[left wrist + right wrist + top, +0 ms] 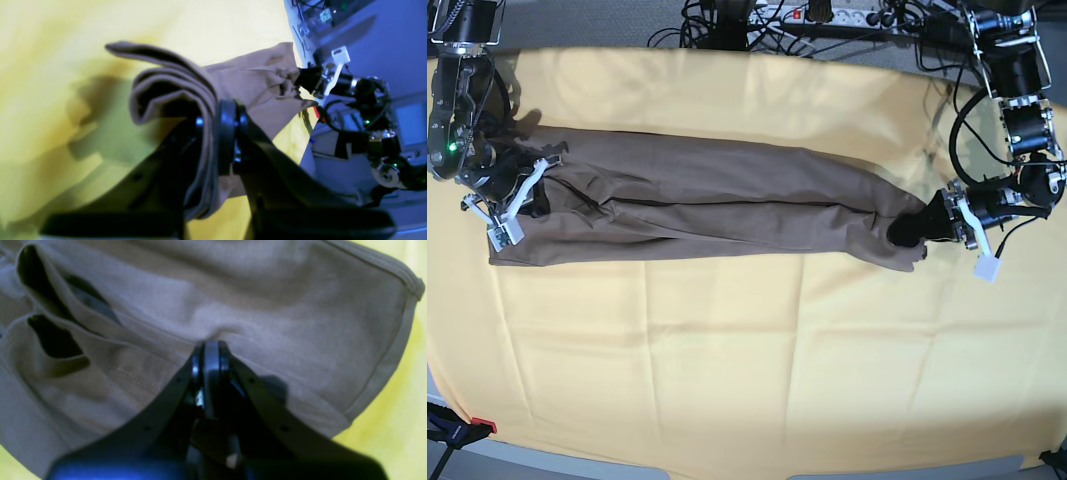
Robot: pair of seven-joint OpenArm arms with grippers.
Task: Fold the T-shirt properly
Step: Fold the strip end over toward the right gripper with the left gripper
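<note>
Yellow cloth (727,350) underlay; T-shirt (727,205) stretched narrow — left gripper (917,228) and right gripper (527,190) each clamped on an end. Risk: thin bunched fabric slipping free — fold skews.

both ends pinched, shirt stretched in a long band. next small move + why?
Probably carry the left end effector with its end toward the right end effector, folding the band in half. The T-shirt lies as a long narrow strip on the yellow cloth, and each end effector is shut on one bunched end.
</note>
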